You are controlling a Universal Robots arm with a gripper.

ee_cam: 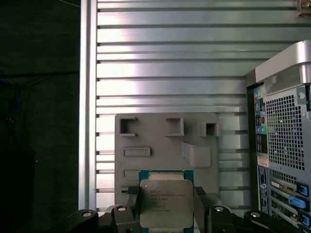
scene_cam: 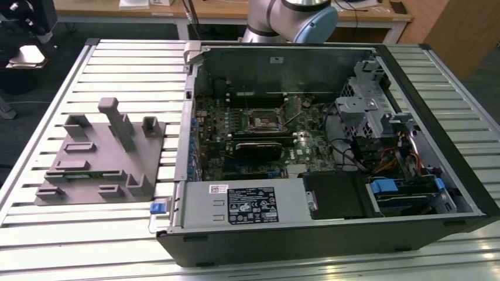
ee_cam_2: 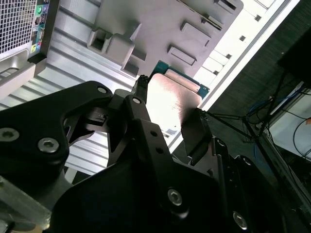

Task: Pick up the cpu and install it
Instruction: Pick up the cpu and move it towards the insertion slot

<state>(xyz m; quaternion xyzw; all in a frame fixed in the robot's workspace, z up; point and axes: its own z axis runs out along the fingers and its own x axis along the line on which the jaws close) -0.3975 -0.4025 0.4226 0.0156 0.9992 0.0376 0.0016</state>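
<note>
- The gripper [ee_cam: 166, 195] is clamped on the cpu [ee_cam: 165, 205]. You can see a black finger [ee_cam: 130, 206] pressed against each of two opposite edges in both wrist views.
- The cpu is held flat, with its silvery metal lid facing the first wrist view. A thin strip of green board peeks out along one edge.
- In the second wrist view you're looking along the fingers from behind. The cpu [ee_cam_2: 167, 104] sits right at the fingertips, with the gripper [ee_cam_2: 171, 97] linkage dark and bulky in front.
- So the chip is up in the air, not touching anything but the fingers. Below it is the grey plastic block [ee_cam: 160, 141] with its pockets and posts, lying on the slatted metal bench [ee_cam: 170, 58].
- The open computer case [scene_cam: 273, 64] lies on its side on the bench, just beside the block [scene_cam: 93, 158], on the exterior view's right.
- Inside the case, the square socket [scene_cam: 264, 121] sits around the middle of the motherboard, with a dark card just below it.
- The arm's [scene_cam: 293, 17] grey and blue joint shows behind the case at the back of the bench.
</note>
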